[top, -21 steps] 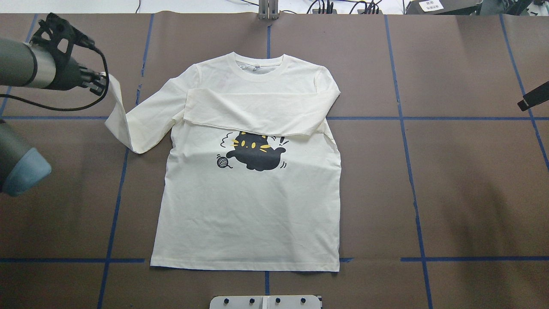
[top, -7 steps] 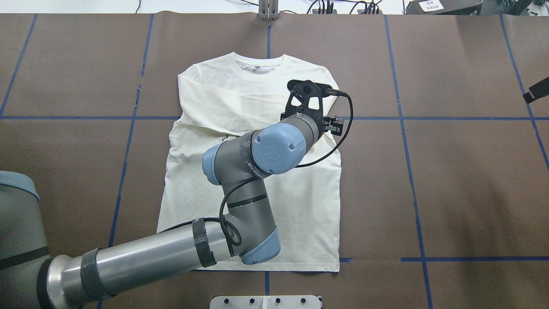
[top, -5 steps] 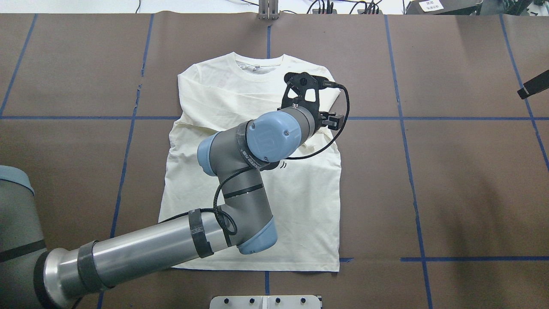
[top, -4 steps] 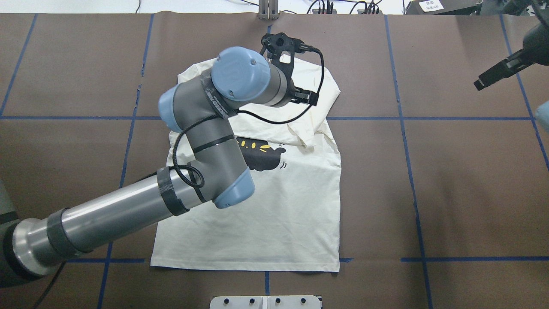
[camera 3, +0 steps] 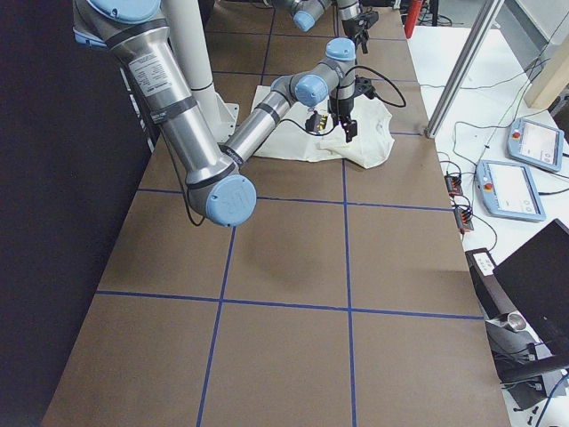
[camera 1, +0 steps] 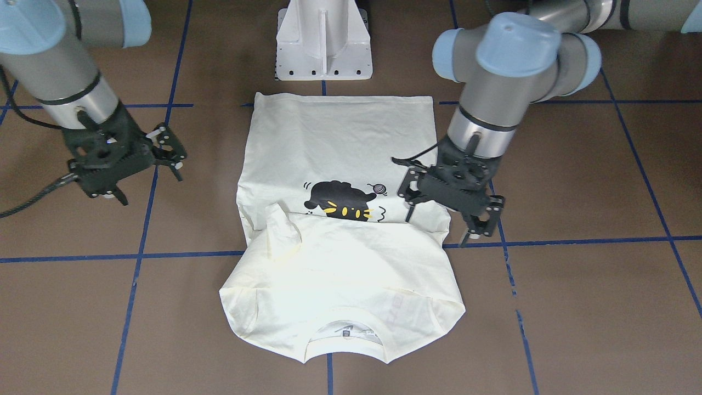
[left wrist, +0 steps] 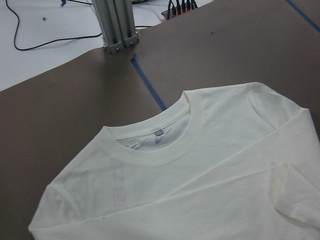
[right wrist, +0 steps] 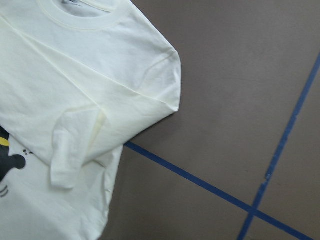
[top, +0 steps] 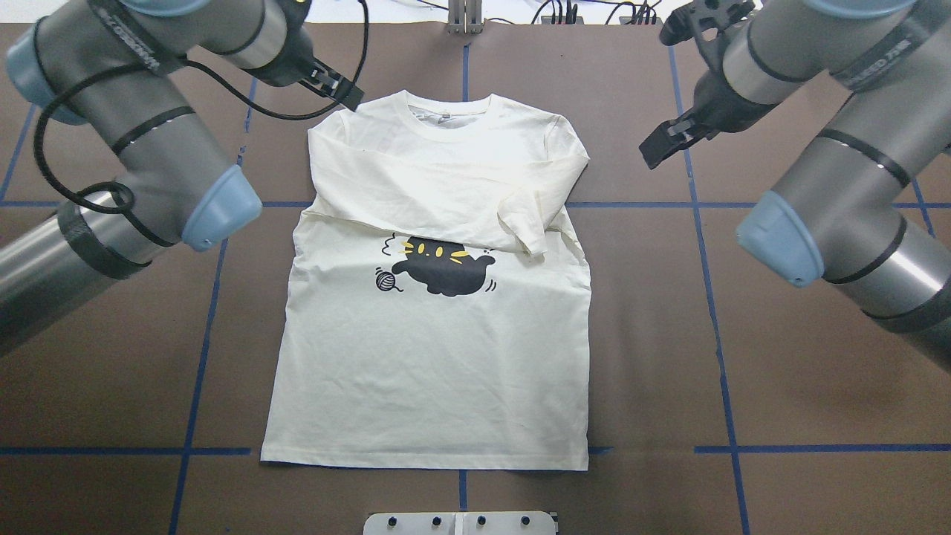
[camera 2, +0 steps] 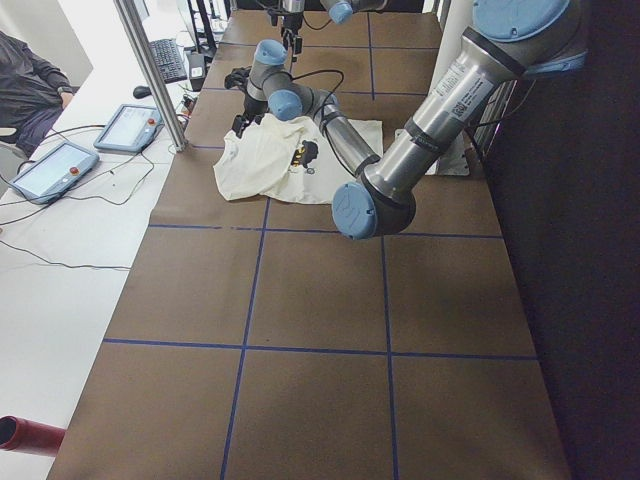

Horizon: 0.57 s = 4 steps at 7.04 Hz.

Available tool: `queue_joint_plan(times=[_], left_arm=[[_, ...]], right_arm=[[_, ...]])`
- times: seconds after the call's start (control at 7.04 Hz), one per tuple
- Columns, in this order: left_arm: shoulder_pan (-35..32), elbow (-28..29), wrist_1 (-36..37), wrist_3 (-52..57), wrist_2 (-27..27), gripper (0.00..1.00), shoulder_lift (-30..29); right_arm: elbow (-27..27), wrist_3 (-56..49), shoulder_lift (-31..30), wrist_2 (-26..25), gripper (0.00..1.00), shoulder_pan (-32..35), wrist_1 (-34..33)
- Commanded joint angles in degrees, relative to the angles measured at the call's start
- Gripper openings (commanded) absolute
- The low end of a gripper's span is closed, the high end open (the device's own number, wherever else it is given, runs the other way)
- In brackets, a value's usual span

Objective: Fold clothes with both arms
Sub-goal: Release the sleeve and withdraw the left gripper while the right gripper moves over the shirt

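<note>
The cream-white T-shirt [top: 431, 357] lies flat with its black cat print [top: 438, 267] facing up. Both long sleeves are folded across the chest, and one cuff [top: 524, 227] curls up near the shirt's right side. My left gripper [camera 1: 437, 229] hangs open and empty over the shirt's edge by the left shoulder, also seen at the upper left [top: 343, 93]. My right gripper [camera 1: 152, 189] hangs open and empty over the bare table, off the right shoulder [top: 661, 147]. The left wrist view shows the collar [left wrist: 150, 145]. The right wrist view shows the shoulder and the curled cuff [right wrist: 65, 160].
A white pedestal base [camera 1: 323, 41] stands at the robot's side of the shirt hem. An aluminium post [top: 464, 18] rises at the far table edge beyond the collar. Blue tape lines cross the brown table. Tablets [camera 2: 130, 125] and a seated person [camera 2: 25, 90] are beyond the far edge.
My left arm carried the left sleeve across the chest, let it go and drew back to the left shoulder. My right arm has come in towards the right shoulder.
</note>
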Motion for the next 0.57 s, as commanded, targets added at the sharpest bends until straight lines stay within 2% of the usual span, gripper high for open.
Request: queue_joint_plan(times=[0.0, 0.14, 0.28, 0.43], left_arm=[[-6.3, -1.2, -0.9, 10.3, -0.9, 1.00, 5.3], [-7.0, -1.4, -1.1, 10.7, -3.0, 1.00, 5.6], [-7.7, -1.4, -1.1, 10.7, -4.3, 1.00, 5.7], [-7.6, -1.7, -1.1, 10.7, -4.3, 1.00, 6.3]], right_arm=[[-9.8, 12.0, 11.1, -10.5, 0.96, -8.9, 0.0], [-16.3, 14.8, 15.9, -14.5, 0.98, -12.6, 0.0], [-19.9, 17.1, 17.5, -20.3, 0.98, -16.0, 0.1], [-24.9, 18.9, 20.5, -22.4, 0.98, -17.6, 0.2]])
